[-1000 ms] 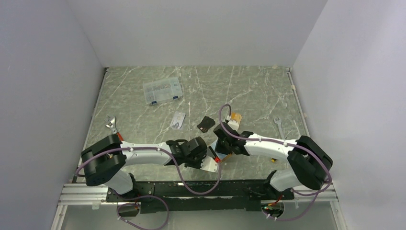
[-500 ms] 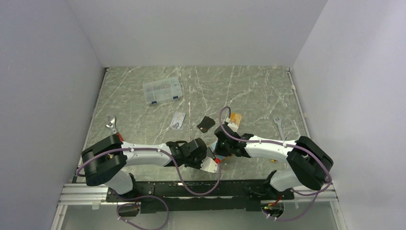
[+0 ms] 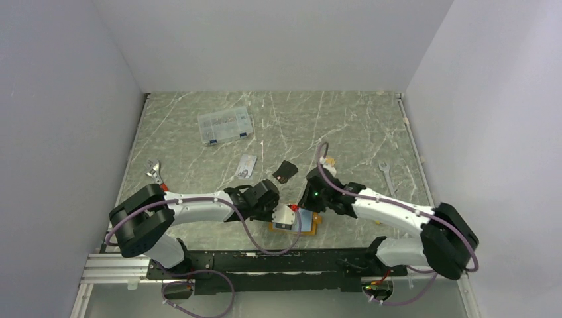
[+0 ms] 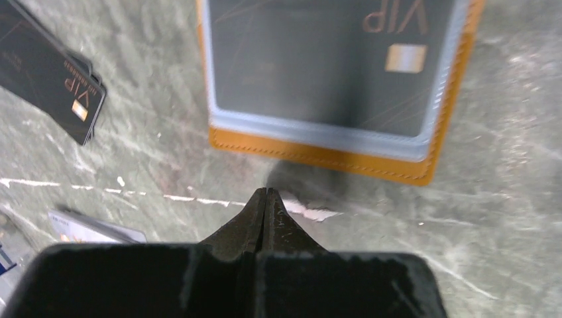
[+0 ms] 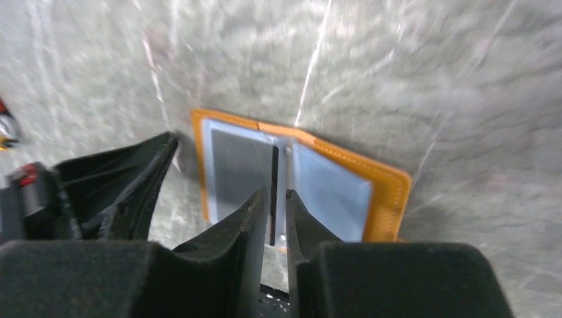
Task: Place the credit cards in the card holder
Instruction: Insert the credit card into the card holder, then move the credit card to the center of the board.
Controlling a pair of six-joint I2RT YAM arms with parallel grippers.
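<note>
The card holder point(image 5: 388, 192) lies open on the table, orange with pale blue-grey pockets, near the front edge point(image 3: 310, 224). One black VIP credit card point(image 4: 331, 66) sits in its pocket. Its bare edge shows as a thin dark strip near the holder's middle, below the fingers of my empty right gripper point(image 5: 276, 192). The jaws are slightly apart, with an empty gap between them. My left gripper point(image 4: 266, 193) is shut and empty, its tip just short of the holder's orange edge. More black cards point(image 4: 50, 73) and a silver card point(image 4: 93, 228) lie loose on the table.
A clear compartment box point(image 3: 225, 124) stands at the back left. A black card point(image 3: 285, 171) and a silver card point(image 3: 246, 165) lie mid-table. Wrenches lie at the left point(image 3: 154, 171) and right point(image 3: 386, 173). A small tan object point(image 3: 329, 161) sits behind the right wrist.
The right jaws have parted a little. The right arm has swung rightwards, and the holder now shows lying open near the front edge. The left gripper stays shut.
</note>
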